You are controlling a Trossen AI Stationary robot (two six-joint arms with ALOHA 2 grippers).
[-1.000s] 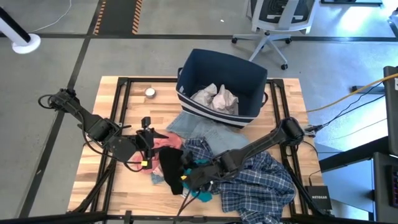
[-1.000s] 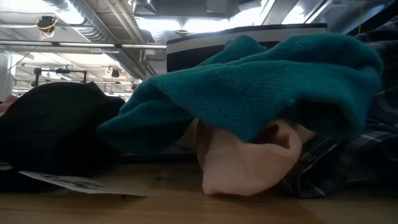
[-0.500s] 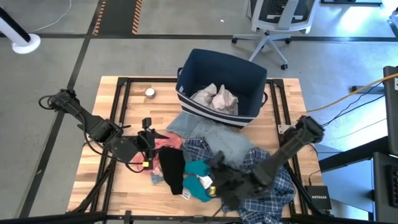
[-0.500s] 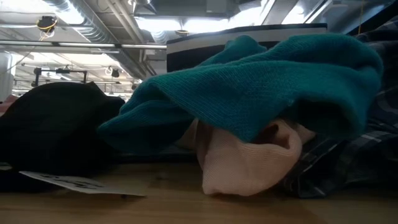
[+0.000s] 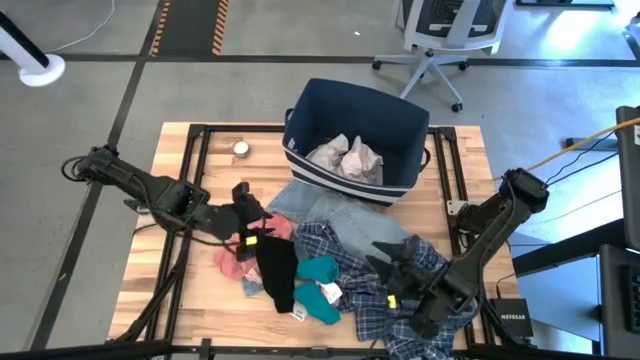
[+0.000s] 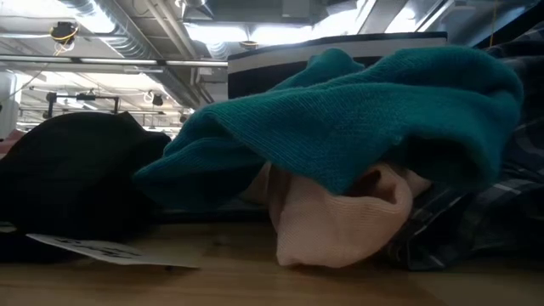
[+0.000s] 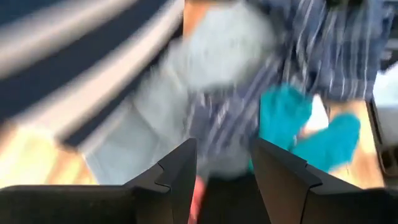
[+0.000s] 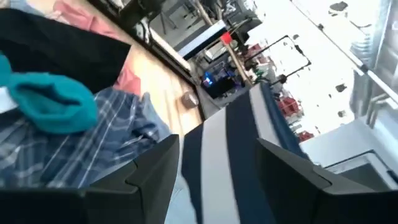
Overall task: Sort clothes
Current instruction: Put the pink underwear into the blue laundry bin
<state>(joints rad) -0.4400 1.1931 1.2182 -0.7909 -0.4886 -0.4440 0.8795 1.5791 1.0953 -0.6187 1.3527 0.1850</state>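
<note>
The clothes lie heaped on the wooden table (image 5: 190,290): a blue-white plaid shirt (image 5: 425,275) at the right, light blue denim (image 5: 325,210) by the bin, and a teal piece (image 5: 318,275), a black piece (image 5: 275,270) and a pink piece (image 5: 232,258) in the middle. In the low view the teal piece (image 6: 357,110) rests on a pale pink one (image 6: 340,221). My left gripper (image 5: 258,218) is open above the pink and black pieces' far edge, pointing at the denim (image 7: 124,143). My right gripper (image 5: 383,258) is open above the plaid shirt (image 8: 93,149), holding nothing.
A navy bin with white stripes (image 5: 400,115) stands at the table's far side, with white and grey pieces (image 5: 345,157) inside. A small round silver object (image 5: 241,149) lies at the far left. Black frame rails (image 5: 195,160) run along the table's sides.
My right gripper has drawn back from the middle of the pile toward the table's right edge, over the plaid shirt; the teal piece now lies uncovered. My left gripper has moved only a little.
</note>
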